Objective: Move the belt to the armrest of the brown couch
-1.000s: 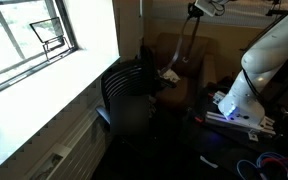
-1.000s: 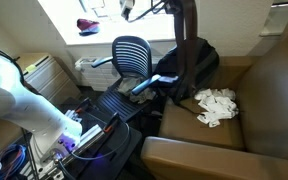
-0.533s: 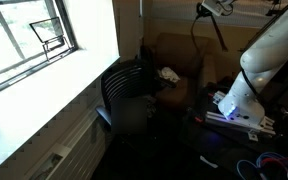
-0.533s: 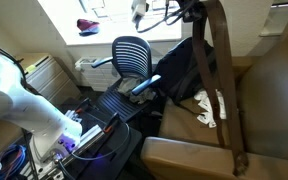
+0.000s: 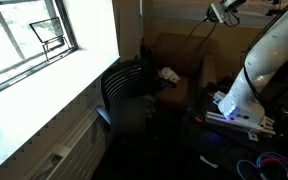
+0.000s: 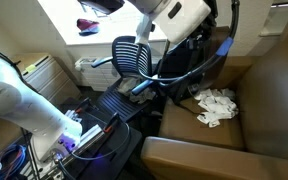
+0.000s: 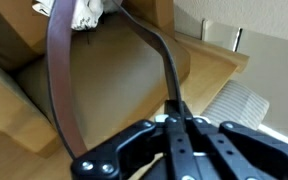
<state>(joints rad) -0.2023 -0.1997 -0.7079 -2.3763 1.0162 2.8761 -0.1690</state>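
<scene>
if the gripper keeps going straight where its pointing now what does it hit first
Probably the brown couch: in the wrist view its cushion fills the space straight ahead of the gripper, inside the loop of the belt it grips. Nothing else shows in between, though depth is unclear.

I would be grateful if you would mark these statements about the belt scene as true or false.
1. The gripper is shut on the belt. True.
2. The belt lies flat on the seat of the brown couch. False: it hangs in a loop from the gripper, above the seat.
3. A crumpled white cloth lies on the couch seat. True.
4. The belt is white. False: in the wrist view it is dark brown.
5. An office chair stands near the window. True.
</scene>
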